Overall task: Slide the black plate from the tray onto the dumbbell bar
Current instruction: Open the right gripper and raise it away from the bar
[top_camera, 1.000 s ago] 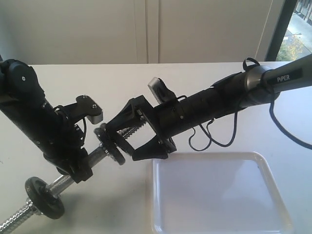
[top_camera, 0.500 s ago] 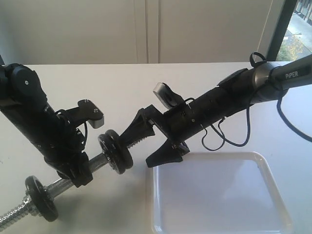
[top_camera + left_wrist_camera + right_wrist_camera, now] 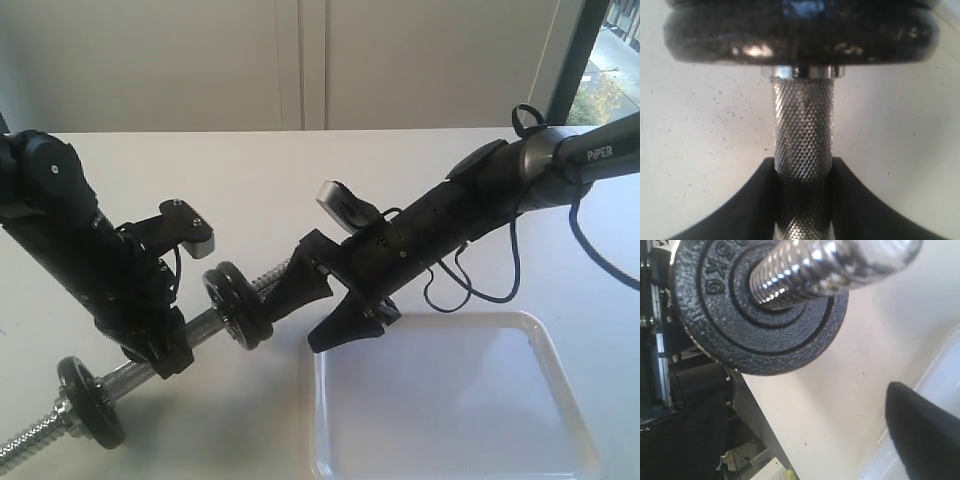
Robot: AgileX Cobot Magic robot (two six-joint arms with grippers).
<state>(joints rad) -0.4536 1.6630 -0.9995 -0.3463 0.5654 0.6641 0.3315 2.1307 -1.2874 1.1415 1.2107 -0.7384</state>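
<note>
Black plates ride both threaded ends of the dumbbell bar point(image 3: 198, 327), left gripper point(image 3: 803, 165) clamped on its knurled middle, right gripper point(image 3: 318, 310) spread empty beside the tray point(image 3: 450, 400) (task looks essentially done).

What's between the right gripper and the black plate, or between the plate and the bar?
Nothing visible. The black plate already sits on the dumbbell bar; only bare thread lies between it and the open right gripper. The left gripper clamps the knurled middle.
</note>
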